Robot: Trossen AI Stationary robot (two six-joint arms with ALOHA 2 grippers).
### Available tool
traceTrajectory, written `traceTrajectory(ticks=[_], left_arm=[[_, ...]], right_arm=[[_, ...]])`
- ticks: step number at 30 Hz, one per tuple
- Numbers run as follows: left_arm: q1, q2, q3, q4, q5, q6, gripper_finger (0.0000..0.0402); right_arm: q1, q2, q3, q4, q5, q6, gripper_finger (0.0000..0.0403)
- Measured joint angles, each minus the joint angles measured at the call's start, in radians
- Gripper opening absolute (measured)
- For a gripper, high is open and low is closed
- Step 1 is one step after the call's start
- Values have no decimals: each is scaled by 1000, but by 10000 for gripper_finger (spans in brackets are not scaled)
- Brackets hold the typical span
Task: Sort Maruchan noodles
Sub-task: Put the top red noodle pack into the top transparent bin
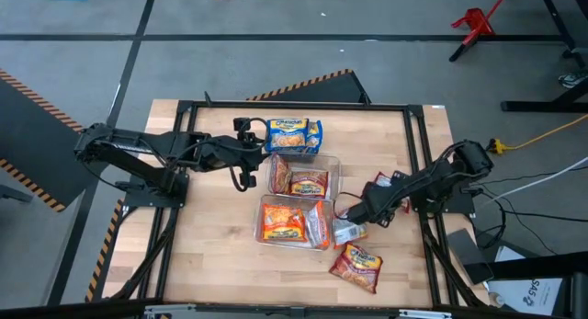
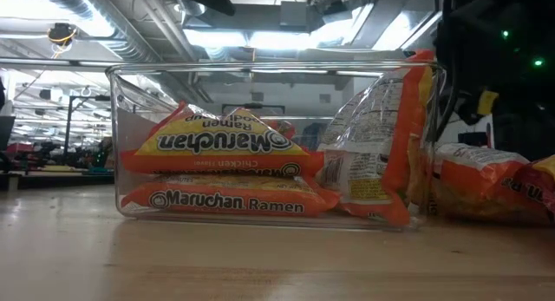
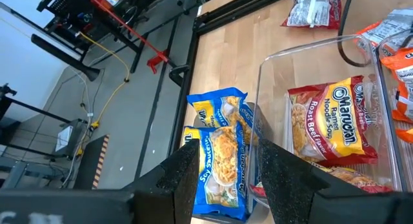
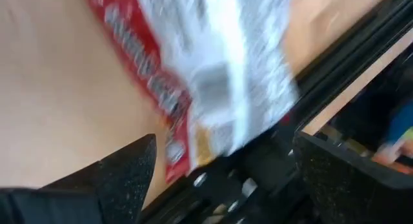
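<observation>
Sorting under way. Left claw (image 1: 246, 152), at centre frame in the high view, hangs spread over the blue-and-yellow packets (image 1: 294, 135) lying in a small dark box. Right claw (image 1: 360, 211), at centre right, is spread above a red-and-silver packet (image 4: 213, 69). Clear rigid bins (image 1: 333, 163) already hold glossy, crinkled orange and red packets (image 1: 285, 222); one more (image 1: 356, 267) lies loose at lower centre. Likely next: closing squarely on a flat, slippery wrapper.
</observation>
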Motion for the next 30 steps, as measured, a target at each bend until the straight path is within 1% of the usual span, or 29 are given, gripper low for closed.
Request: traceTrajectory(ticks=[1,2,6,9,11,16,20,23,26,30], left_arm=[[0,0,0,0,0,0,151],[0,0,0,0,0,-2,151],[0,0,0,-1,0,-7,151],[0,0,0,-1,0,-7,150],[0,0,0,-1,0,-7,151],[0,0,0,-1,0,-7,150],[0,0,0,-1,0,-6,150],[0,0,0,-1,0,-6,150],[0,0,0,-1,0,-6,150],[0,0,0,-1,0,-6,150]], right_arm=[[1,0,4,1,29,-14,349],[1,0,3,10,37,-28,349],[-6,0,-32,110,-20,-78,349],[-6,0,-71,181,-11,-93,349],[-12,0,-94,194,18,-93,349],[-51,0,-129,175,32,-79,349],[-75,-1,-159,227,57,-101,349],[-95,-5,-181,253,55,-107,347],[-105,-5,-184,250,55,-88,331],[-111,-1,-188,237,94,-38,278]])
